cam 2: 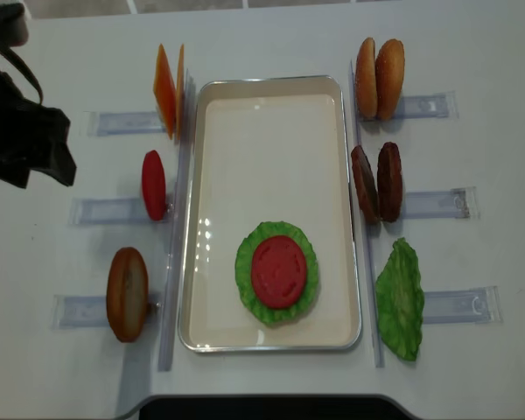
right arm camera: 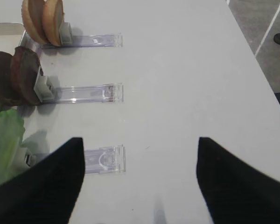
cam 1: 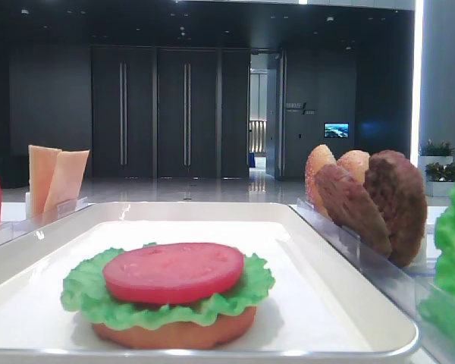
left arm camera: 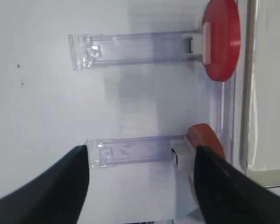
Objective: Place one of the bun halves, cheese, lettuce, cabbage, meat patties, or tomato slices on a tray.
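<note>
Hovering with black fingers spread wide and empty above the white tabletop, left gripper, seen from its wrist camera over two clear plastic side holders. Just ahead of the fingertips, a smooth red tomato slice standing on edge at the far holder's end, and a rounded orange-tan bun half standing at the near holder's end, close to the right-hand finger; beyond both, the shiny raised rim of the large white rectangular tray. Likewise parted and holding nothing, right gripper, over bare table on the other side of the tray, with a clear holder between its black fingers. Off to its left, a ruffled bright green lettuce leaf, then two rough dark brown meat patties upright in the next holder, then two more seeded tan bun halves upright in the furthest one. From overhead, the tray in the middle of the table, flanked by rows of holders; on its near half, a stack: orange-tan bun base, round green lettuce leaf over it, flat red tomato disc on top. Left of the tray, thin pale orange cheese slices on edge. Nothing between either gripper and the standing pieces nearest it.
</note>
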